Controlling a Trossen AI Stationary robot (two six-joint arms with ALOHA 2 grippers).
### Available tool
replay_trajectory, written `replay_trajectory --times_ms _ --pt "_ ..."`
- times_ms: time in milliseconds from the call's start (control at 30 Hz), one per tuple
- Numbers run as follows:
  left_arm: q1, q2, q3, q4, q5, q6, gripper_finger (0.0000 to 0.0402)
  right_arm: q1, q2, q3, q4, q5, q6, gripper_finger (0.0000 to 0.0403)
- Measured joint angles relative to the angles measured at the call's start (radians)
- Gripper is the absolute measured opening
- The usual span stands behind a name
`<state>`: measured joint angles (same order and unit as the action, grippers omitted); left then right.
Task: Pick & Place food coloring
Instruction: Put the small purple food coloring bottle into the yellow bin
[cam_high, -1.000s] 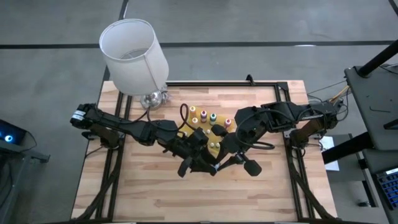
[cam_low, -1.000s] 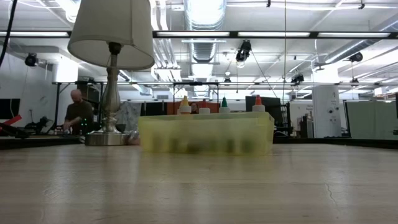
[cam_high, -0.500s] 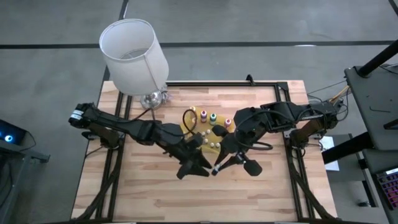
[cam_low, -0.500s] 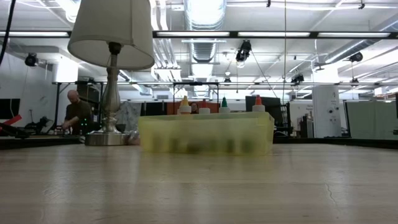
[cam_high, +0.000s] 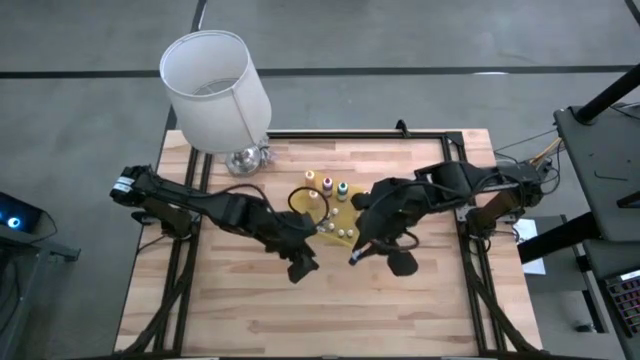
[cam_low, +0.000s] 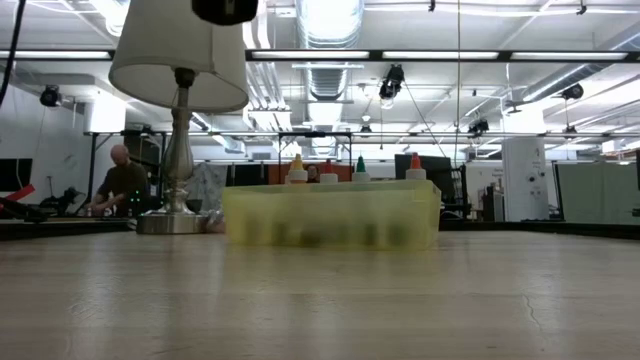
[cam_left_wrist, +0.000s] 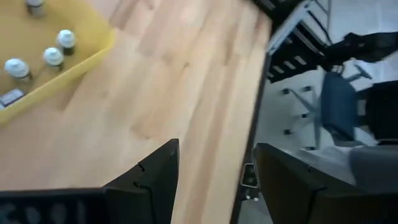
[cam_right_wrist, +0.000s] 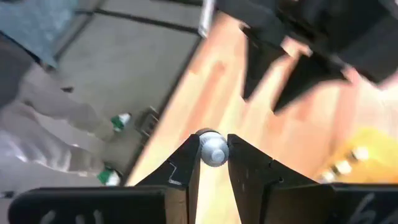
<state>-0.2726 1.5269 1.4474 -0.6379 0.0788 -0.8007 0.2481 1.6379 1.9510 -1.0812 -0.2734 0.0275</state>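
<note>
The food coloring stands in a yellow tray (cam_high: 338, 228) at mid-table. Three squeeze bottles (cam_high: 327, 184) show along its far side in the high view, and four coloured tips (cam_low: 360, 165) rise above the tray wall (cam_low: 330, 215) in the low view. Tiny vials (cam_left_wrist: 53, 56) sit in the tray's corner (cam_left_wrist: 93, 46). My right gripper (cam_right_wrist: 212, 152) (cam_high: 354, 259) is just near of the tray, shut on one tiny vial. My left gripper (cam_left_wrist: 214, 163) (cam_high: 300, 265) is open beside it, toward the left, and holds nothing. My right gripper pinches a tiny vial by its pale round cap (cam_right_wrist: 213, 150) between the two fingertips (cam_right_wrist: 189, 163). The wrist view looks down on the cap, so the vial's body is hidden beneath it. The vial is lifted clear, over the bare wood near of the tray.
A lamp with a white shade (cam_high: 215, 90) and metal base (cam_high: 245, 158) stands at the table's far left. A black cord loop (cam_high: 300, 195) lies by the tray. Bare wood (cam_high: 330, 310) stretches along the near side. A person (cam_low: 122, 180) is in the room behind.
My left gripper has drawn back a little toward the table's left, away from my right gripper. My right arm has swung leftward over the tray's right side and now covers the bottle there. A dark arm part has come into the top of the low view.
</note>
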Motion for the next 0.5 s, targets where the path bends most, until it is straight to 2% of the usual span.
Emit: replay_trajectory --times_ms 300,500 --pt "0.0 -0.004 -0.089 0.003 -0.014 -0.025 0.0176 -0.091 0.0 -0.101 -0.031 0.01 -0.023 0.0065" --pt "0.0 -0.065 -0.203 0.126 -0.018 -0.038 0.0176 -0.174 -0.001 -0.171 -0.03 0.004 -0.056 0.0065"
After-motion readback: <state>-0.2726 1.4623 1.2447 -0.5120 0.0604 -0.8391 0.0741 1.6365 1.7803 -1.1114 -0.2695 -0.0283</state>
